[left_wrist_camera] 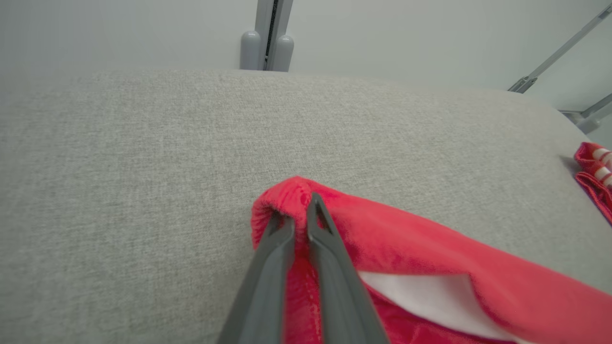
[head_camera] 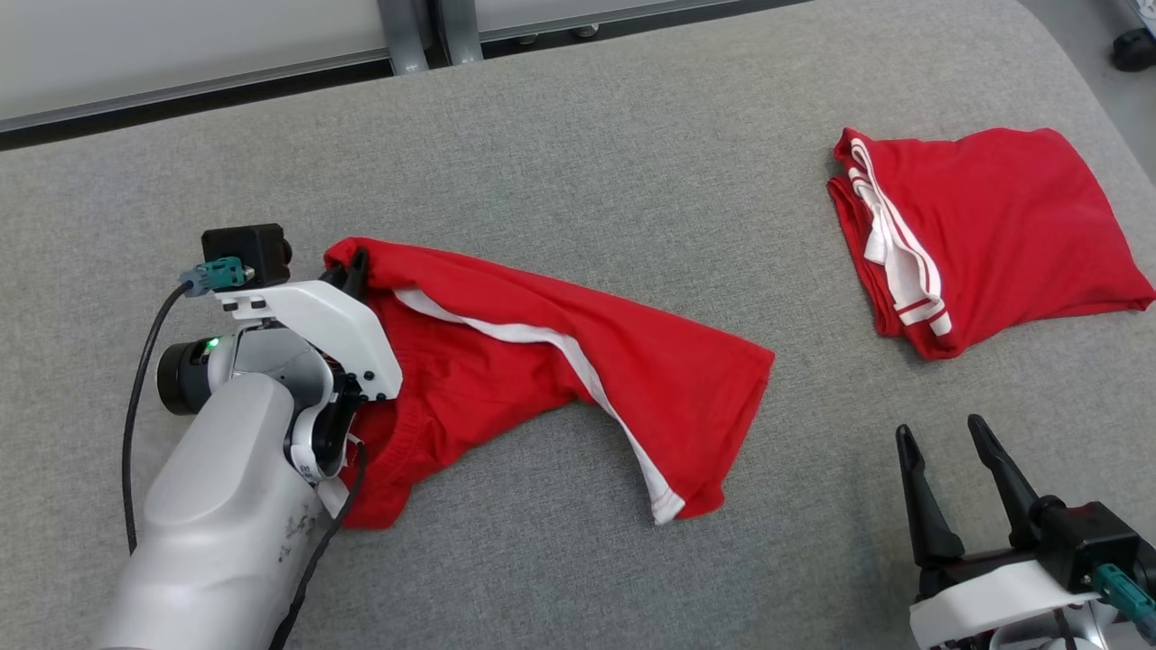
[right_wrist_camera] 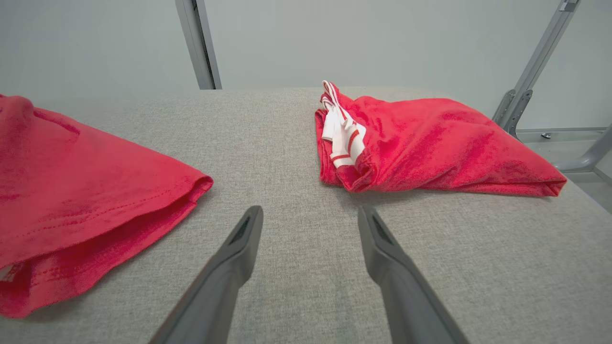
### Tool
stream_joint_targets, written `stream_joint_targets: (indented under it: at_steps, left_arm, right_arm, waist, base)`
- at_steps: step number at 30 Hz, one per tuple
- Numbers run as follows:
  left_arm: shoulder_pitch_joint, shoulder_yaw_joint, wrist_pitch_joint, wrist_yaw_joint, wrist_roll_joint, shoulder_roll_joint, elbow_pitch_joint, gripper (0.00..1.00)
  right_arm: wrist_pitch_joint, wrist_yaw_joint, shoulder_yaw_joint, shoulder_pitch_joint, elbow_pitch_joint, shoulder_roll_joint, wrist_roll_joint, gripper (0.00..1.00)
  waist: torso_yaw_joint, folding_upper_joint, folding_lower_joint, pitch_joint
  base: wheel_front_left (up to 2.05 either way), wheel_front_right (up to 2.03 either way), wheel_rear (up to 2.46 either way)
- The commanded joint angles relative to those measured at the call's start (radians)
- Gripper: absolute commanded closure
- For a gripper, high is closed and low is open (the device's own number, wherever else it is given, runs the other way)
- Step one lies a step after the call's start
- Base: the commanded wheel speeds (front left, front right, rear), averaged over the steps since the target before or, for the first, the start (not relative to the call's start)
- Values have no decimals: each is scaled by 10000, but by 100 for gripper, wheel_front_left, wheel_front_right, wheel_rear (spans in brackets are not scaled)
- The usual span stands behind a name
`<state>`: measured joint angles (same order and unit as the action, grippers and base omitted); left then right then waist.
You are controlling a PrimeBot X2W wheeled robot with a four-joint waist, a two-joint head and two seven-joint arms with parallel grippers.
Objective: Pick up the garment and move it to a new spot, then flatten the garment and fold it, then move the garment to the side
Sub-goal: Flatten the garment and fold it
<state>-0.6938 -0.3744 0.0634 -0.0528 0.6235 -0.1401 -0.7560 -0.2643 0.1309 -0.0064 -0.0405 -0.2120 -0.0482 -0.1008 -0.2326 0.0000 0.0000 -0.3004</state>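
Note:
A red garment (head_camera: 560, 370) with white stripes lies spread and rumpled across the left-middle of the grey padded table (head_camera: 632, 162). My left gripper (head_camera: 348, 271) is shut on the garment's top-left corner, and in the left wrist view the two dark fingers pinch a fold of the red cloth (left_wrist_camera: 430, 258) at my left gripper (left_wrist_camera: 296, 215). My right gripper (head_camera: 939, 438) stands open at the lower right, over bare table, with nothing between its fingers. The right wrist view shows my right gripper (right_wrist_camera: 308, 212) with the garment's hem (right_wrist_camera: 86, 200) to its left.
A second red garment (head_camera: 984, 235), folded, with white trim, lies at the far right of the table; it also shows in the right wrist view (right_wrist_camera: 430, 143). Grey metal posts (head_camera: 402, 36) stand beyond the table's far edge. The table's right edge curves away near the folded piece.

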Motion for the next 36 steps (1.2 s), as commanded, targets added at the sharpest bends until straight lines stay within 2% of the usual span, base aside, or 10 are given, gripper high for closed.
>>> stream_joint_targets:
  at_steps: [1,2,4,5,18,28,29,30,31,36]
  left_arm:
    - [-160,39,-77,41,-20,-24,-79,100]
    - [-268,41,-171,128,10,17,-324,100]
    - [-462,83,-499,312,99,113,-722,9]
    - [-496,72,-629,433,137,156,-885,0]
    - [2432,-793,-989,1557,40,-755,1832,0]
    - [4841,-1795,1669,400,-122,-1558,6394,0]
    - [4886,-1827,1820,333,-174,-1652,6535,9]
    - [4941,-1827,1963,295,-87,-1697,6643,64]
    - [4961,-1939,2151,377,-90,-1788,6768,100]
    - [4493,-1606,2289,680,868,-1307,7968,100]
  right_arm:
    - [0,-2,-15,-161,1,-48,58,0]
    - [0,-2,-14,-152,-12,-48,62,0]
    - [0,-2,-26,-151,-42,-48,138,0]
    - [0,-2,-47,-142,-56,-53,164,0]
    - [0,-2,-470,816,63,-50,317,0]
    - [0,-2,-258,645,156,-50,169,0]
    - [0,-2,-244,608,156,-53,138,0]
    - [0,-2,-246,604,158,-55,121,0]
    - [0,-2,-242,594,160,-52,128,0]
    - [0,-2,-323,627,128,-50,34,0]
  waist:
    - [17,0,0,15]
    - [38,0,0,39]
    - [94,0,0,104]
    - [134,0,0,164]
    - [704,0,0,1431]
    - [817,0,0,1128]
    - [777,0,0,1091]
    - [748,0,0,1071]
    - [715,0,0,1051]
    - [637,0,0,976]
  base:
    - [0,0,0]
    - [0,0,0]
    - [0,0,0]
    - [0,0,0]
    - [0,0,0]
    - [0,0,0]
    - [0,0,0]
    - [0,0,0]
    - [0,0,0]
    - [0,0,0]
